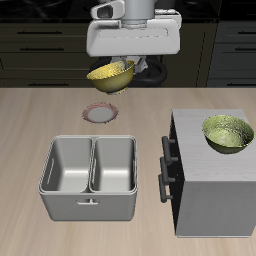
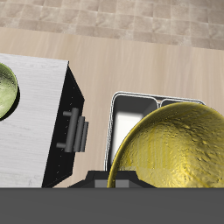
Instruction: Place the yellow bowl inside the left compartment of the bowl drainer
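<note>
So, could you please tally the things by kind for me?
Bowls: 2, the yellow bowl held by the gripper and the yellow-green bowl
Plates: 1
Bowl drainers: 1
Cabinets: 1
Total: 5

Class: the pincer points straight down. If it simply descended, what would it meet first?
Probably the small plate, or bare table beside it; depth is unclear. The pincer, holding the yellow bowl, isn't over the drainer.

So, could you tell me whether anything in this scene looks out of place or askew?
Only the yellow bowl: it hangs tilted in the gripper above the table, behind the small plate. The bowl drainer sits square with both wells empty; nothing looks spilled or damaged.
</note>
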Available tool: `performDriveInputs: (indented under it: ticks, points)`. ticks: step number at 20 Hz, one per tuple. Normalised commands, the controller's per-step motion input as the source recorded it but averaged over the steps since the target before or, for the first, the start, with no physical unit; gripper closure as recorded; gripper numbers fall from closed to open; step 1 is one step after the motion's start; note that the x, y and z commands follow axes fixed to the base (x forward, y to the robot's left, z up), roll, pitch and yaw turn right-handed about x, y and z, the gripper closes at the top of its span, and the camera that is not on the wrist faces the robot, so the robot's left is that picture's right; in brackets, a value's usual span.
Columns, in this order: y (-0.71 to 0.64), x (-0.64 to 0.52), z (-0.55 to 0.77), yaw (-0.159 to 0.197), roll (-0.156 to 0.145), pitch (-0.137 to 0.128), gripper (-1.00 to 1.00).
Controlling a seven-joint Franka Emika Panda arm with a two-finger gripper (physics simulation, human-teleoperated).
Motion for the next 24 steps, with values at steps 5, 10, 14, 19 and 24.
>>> performDriveInputs:
  ticks: [5,10,14,19,24]
  points:
    - [0.01,-0.02,-0.21,0.006,0.011,0.018,1.0]
    - [-0.11,0.02,-0.3,-0.001,-0.001,0.029,1.0]
    - [-0.08,0.0,-0.23,0.009,-0.003,0.028,1.0]
    - [-0.03,-0.02,-0.14,-0.004,0.009,0.01,1.0]
    - [0.0,0.04,-0.22,-0.023,0.006,0.021,1.0]
